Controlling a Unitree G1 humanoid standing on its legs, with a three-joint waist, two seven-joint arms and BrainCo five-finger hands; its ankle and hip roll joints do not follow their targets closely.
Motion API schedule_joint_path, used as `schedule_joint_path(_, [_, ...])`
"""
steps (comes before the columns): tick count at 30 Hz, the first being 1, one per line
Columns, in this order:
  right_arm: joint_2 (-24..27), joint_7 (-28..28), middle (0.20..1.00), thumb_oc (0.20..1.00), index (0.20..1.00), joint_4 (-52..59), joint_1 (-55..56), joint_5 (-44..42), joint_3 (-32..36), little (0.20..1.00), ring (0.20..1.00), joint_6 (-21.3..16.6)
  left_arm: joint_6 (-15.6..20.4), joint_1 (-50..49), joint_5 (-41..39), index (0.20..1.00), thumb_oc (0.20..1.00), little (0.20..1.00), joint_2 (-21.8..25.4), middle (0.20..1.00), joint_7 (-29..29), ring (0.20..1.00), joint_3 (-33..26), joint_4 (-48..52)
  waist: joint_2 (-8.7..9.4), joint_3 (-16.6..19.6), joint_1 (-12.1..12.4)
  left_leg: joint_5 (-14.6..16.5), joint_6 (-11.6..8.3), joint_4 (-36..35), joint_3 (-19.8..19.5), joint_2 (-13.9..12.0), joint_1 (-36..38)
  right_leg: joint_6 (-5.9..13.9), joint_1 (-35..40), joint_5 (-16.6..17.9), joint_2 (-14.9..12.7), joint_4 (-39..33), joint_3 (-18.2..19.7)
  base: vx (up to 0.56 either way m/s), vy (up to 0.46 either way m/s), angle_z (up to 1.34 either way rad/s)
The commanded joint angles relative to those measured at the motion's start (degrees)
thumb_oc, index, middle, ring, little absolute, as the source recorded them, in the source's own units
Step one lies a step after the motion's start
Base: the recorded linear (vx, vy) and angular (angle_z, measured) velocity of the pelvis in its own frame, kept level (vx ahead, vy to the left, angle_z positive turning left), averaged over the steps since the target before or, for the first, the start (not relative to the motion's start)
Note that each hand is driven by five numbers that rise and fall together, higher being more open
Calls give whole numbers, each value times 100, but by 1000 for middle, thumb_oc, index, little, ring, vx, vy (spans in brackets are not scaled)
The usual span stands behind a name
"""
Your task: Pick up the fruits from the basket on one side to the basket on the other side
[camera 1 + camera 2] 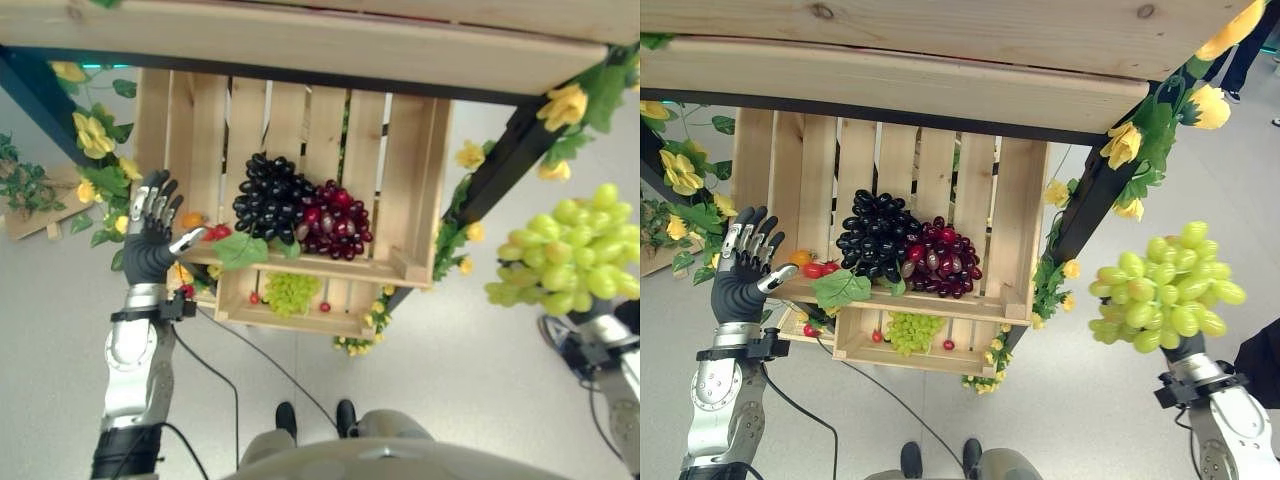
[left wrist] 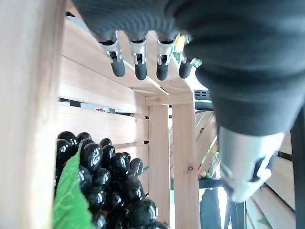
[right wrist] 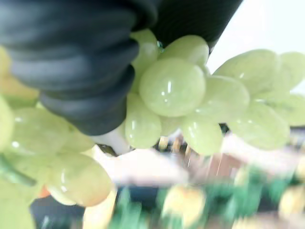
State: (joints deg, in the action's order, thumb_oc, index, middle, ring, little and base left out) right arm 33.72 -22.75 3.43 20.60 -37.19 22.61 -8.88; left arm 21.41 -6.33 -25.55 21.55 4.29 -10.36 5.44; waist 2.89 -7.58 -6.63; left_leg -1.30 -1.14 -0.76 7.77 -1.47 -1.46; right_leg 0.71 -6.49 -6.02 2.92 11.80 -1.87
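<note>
In the left eye view, we hold a green grape bunch [image 1: 572, 250] up at our right, well clear of the wooden crate [image 1: 290, 150]. We judge one fruit to be lifted out and in transit, with a second, lower basket in sight that could receive it. Left behind in the upper crate are a black grape bunch [image 1: 268, 198] and a red grape bunch [image 1: 335, 220] touching each other, with small red and orange fruits [image 1: 205, 228] at the crate's left edge. A smaller green bunch [image 1: 291, 291] lies in the lower tray [image 1: 300, 318]. So most of the work remains, as we read it.

In the right eye view, our right arm rises from the lower right with the bunch sitting on top of the wrist; the right hand [image 1: 1181, 347] is buried under the grapes. Our left hand [image 1: 740, 275] stands upright just beside the crate's left wall, fingers spread and straight, holding nothing.

In the left wrist view, our dark fingertips [image 2: 140, 71] hang loose in a row before the crate's slats, with the black grapes below them and apart from them.

In the right wrist view, green grapes press right against the ribbed cover. We cannot tell how the fingers are set round them.
</note>
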Motion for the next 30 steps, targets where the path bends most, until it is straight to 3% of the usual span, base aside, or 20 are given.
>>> schedule_joint_path(1, [130, 185, 200, 200, 200, 134, -288, -92, 469, 200, 200, -671, -25, -60, 13, 1000, 1000, 1000, 293, 1000, 150, 1000, -71, -238, 207, 250, -155, 562, -136, 465, 184, -11, 186, 415, 326, 220, -372, -557, 381, 29, -12, -5])
schedule_joint_path(15, [-72, -247, 200, 200, 200, 135, 134, 215, 243, 200, 200, -415, -42, -164, 120, 1000, 1000, 1000, 172, 1000, 157, 1000, -210, -278, 160, 236, -293, 603, -126, 451, 323, -15, 254, 397, 288, 233, -308, -527, 525, -1, -5, -7])
schedule_joint_path(25, [-49, -501, 200, 200, 200, 436, 128, 278, -173, 200, 200, -279, 2, -112, 181, 1000, 1000, 1000, 197, 1000, 66, 1000, -266, -346, 135, 85, -260, 615, -128, 617, 318, -6, 91, 387, 147, 229, -290, -421, 632, -33, -9, -7])
schedule_joint_path(30, [-37, -623, 200, 200, 200, 778, -9, 200, -581, 200, 200, -212, 34, -40, 213, 1000, 1000, 1000, 230, 1000, -29, 1000, -211, -418, 217, 0, -164, 587, -169, 784, 161, -93, -76, 320, 143, 286, -248, -561, 636, -63, -72, 3])
